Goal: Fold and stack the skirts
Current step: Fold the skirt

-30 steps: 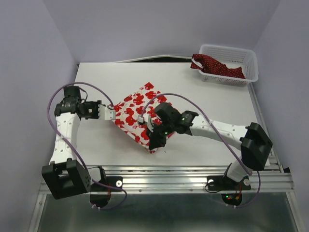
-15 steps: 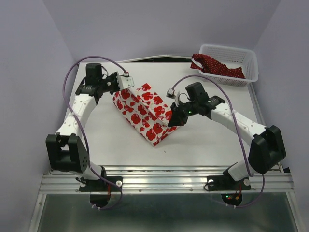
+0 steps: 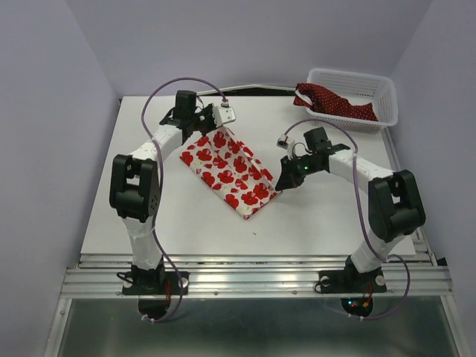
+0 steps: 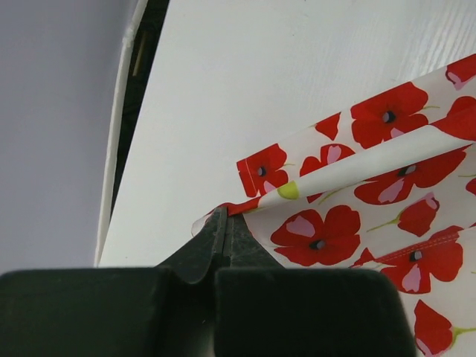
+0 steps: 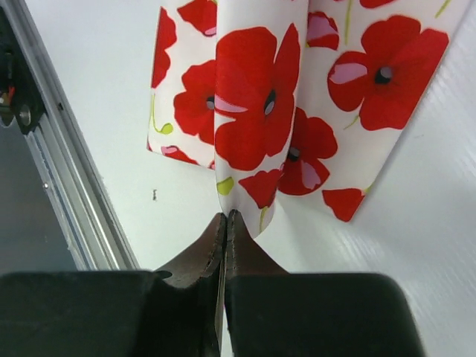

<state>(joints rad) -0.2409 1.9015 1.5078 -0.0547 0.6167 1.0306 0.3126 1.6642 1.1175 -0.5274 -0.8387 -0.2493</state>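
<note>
poppy skirt (image 3: 230, 167) pinched at two corners
left gripper (image 3: 222, 129) clamped the far corner, right gripper (image 3: 282, 184) the right one; basket (image 3: 349, 74) well apart.

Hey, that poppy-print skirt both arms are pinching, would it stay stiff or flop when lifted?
Likely floppy: the poppy skirt drapes in soft folds between the left gripper and right gripper. Probably light, since fingertip pinches at its edges hold it. Layers may slip apart.

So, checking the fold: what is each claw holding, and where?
Poppy-print skirt: left claw pinches its far corner, right claw a fold at its right edge.
</note>
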